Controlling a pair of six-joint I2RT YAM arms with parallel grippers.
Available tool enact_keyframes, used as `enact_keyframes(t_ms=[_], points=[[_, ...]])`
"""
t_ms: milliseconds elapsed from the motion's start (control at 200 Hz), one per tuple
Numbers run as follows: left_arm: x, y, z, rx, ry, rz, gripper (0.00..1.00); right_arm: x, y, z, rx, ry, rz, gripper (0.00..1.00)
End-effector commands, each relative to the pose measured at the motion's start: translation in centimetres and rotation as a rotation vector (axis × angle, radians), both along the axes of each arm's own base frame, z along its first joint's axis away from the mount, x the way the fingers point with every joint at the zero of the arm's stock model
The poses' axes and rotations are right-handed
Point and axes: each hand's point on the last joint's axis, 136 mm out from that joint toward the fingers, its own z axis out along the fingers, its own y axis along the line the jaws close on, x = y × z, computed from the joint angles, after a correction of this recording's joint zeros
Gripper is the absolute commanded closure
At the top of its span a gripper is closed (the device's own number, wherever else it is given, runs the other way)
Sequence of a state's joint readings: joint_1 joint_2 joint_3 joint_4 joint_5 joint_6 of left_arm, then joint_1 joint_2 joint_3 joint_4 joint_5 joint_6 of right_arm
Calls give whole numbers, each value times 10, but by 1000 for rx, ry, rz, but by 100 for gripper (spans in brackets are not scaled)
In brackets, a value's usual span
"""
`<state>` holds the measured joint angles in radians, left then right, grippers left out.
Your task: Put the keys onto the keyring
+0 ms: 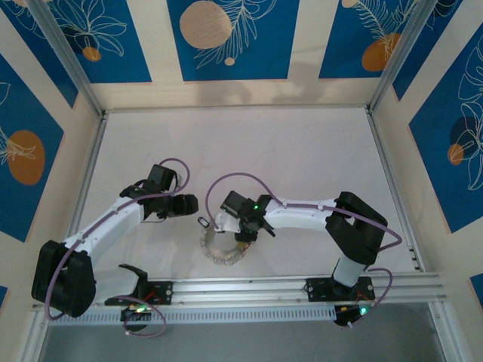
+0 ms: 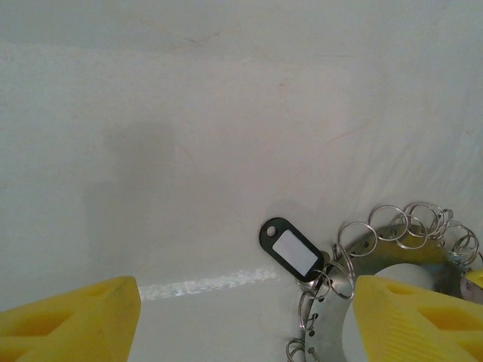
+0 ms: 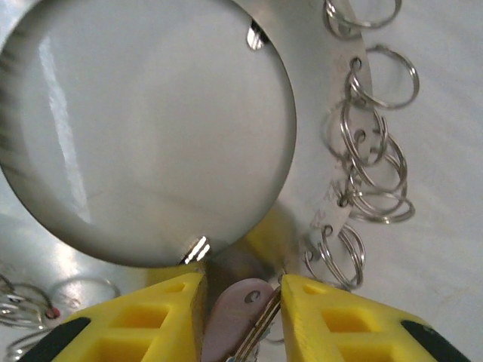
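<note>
The keyring [image 1: 223,255], a wide flat grey metal ring [image 3: 321,98] fringed with small split rings, lies near the table's front. My right gripper [image 3: 241,317] hovers right over its rim, part open around the lilac-headed key [image 3: 235,311], which stands between the yellow fingers [image 3: 355,320]. A key tag, a dark-outlined pale oblong [image 2: 290,250], lies flat at the ring's left edge [image 2: 332,332], touching the split rings there. My left gripper [image 2: 245,324] stands open just left of the ring, nothing between its fingers [image 2: 68,320]. A tiny red bit [image 3: 51,311] shows among the rings.
White table surface [image 1: 302,158] stretches behind both arms, fenced by metal rails at left, right and back. A faint scuffed white line [image 2: 204,283] runs across the cloth under the left gripper. The arms' base rail [image 1: 249,290] lies close in front of the ring.
</note>
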<state>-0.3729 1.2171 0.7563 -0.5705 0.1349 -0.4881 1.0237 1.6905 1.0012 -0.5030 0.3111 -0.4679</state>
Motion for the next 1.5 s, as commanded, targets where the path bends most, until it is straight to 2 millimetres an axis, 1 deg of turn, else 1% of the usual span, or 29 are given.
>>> enact_keyframes(t_ms=[0,110,175,385,625,915,1010,1180,1355,1490], points=[[-3,8,-4,33,25,8,26,-1,-13,6,7,20,-51,69],[-2,8,-5,30,28,8,26,-1,-17,11,48,43,-82,74],[-2,7,-6,29,30,5,26,-1,-20,10,55,51,-92,75],[-3,5,-9,21,43,3,26,-2,-32,2,61,105,-151,75],[-3,6,-9,24,43,0,26,0,-43,7,124,179,-217,75],[-3,3,-14,15,56,-4,26,-4,-30,4,184,224,-190,75],[-3,4,-14,18,56,-5,26,-7,-30,1,177,241,-189,75],[-4,4,-15,19,59,-6,26,-5,-34,-6,153,232,-186,77],[-4,3,-15,15,60,-4,26,0,-36,-13,113,172,-179,78],[-4,4,-15,18,58,-2,26,6,-36,-13,107,107,-170,78]])
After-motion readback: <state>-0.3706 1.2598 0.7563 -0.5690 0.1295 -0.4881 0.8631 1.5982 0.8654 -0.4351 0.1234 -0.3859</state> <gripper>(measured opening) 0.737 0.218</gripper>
